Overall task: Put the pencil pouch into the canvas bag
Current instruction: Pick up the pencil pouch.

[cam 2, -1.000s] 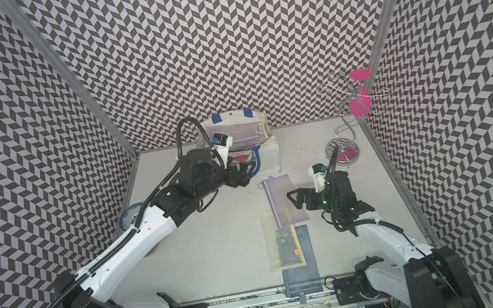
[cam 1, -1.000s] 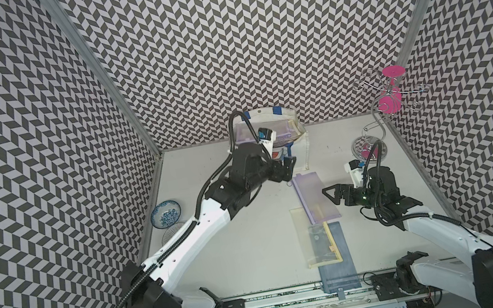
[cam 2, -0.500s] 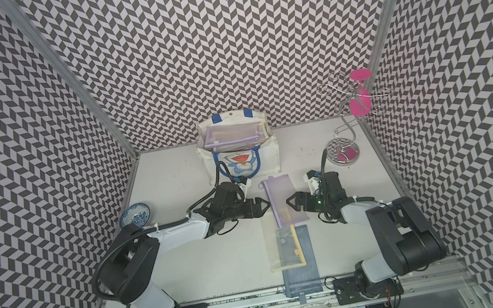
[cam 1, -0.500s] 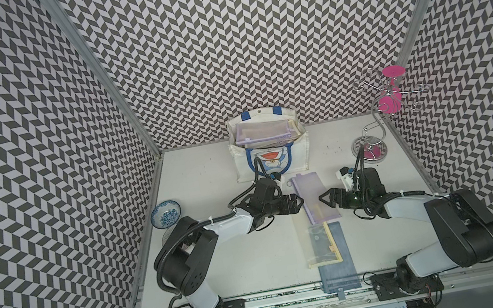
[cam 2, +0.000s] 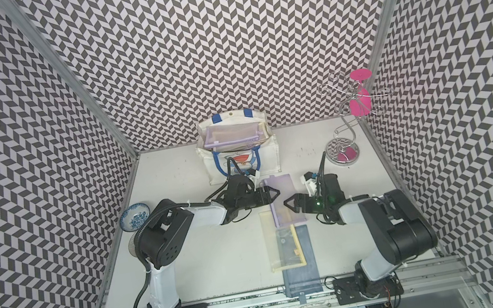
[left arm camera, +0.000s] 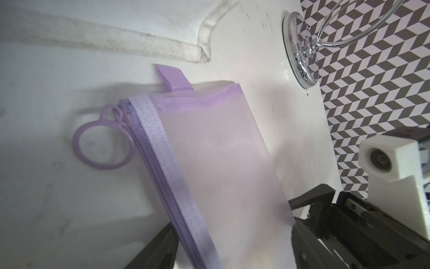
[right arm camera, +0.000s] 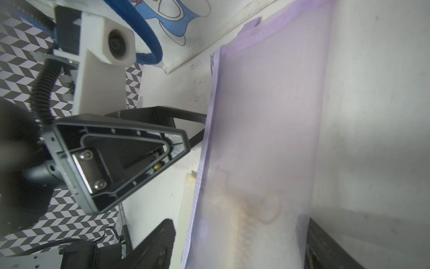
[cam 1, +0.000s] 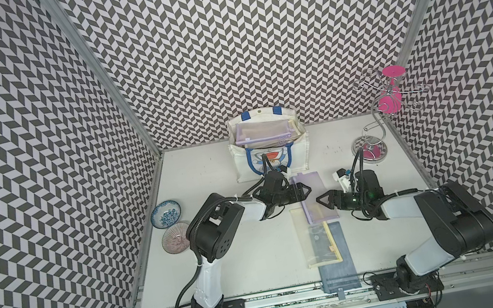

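Purple mesh pencil pouch [cam 1: 322, 211] lies on counter [cam 1: 256, 256], just in front of canvas bag [cam 1: 297, 159], outside it. At its zipper side, left pincer [cam 1: 308, 189]; at the opposite side, right pincer [cam 1: 320, 200]. Jaws of the 2 stand wide apart, straddling the pouch, nothing clamped.

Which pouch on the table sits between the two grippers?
The purple mesh pouch, right in front of the canvas bag; the yellow pouch and blue pouch lie farther from it.
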`<action>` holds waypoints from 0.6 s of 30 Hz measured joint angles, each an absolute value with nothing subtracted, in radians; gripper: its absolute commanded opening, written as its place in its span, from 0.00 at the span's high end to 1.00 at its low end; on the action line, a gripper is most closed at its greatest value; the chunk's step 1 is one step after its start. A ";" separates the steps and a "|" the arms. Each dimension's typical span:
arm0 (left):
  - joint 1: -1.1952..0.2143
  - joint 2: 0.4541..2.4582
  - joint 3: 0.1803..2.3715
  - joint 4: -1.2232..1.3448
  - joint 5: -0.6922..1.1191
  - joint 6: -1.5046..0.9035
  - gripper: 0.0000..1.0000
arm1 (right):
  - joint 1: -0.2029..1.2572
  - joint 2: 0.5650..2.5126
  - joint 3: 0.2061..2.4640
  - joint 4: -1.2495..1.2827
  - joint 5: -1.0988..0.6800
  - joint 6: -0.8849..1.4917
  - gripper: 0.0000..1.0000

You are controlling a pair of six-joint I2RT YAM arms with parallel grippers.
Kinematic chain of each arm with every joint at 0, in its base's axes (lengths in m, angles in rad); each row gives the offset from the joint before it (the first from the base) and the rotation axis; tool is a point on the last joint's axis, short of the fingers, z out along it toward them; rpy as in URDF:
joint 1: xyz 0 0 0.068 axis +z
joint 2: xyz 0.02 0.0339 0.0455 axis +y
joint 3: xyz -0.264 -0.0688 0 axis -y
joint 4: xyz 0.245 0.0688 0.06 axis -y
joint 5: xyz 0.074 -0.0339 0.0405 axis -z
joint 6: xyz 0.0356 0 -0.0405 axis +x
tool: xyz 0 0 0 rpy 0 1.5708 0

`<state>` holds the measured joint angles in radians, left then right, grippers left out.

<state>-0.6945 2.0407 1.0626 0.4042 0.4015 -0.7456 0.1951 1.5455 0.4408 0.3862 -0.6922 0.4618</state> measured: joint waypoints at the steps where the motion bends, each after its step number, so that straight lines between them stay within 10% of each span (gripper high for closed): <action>1: -0.696 2.048 1.066 0.413 0.405 -0.753 0.32 | 0.199 1.546 0.439 0.390 -0.694 0.464 0.21; 14: -0.720 2.053 1.047 0.502 0.442 -0.805 0.97 | 0.212 1.522 0.402 0.383 -0.707 0.476 0.39; 18: -0.727 2.022 1.030 0.514 0.456 -0.796 1.00 | 0.212 1.456 0.390 0.349 -0.707 0.479 0.38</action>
<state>-0.7269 2.0224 1.0298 0.5137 0.4564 -0.7959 0.2123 1.4555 0.3897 0.3492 -0.7067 0.4793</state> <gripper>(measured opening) 0.054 0.605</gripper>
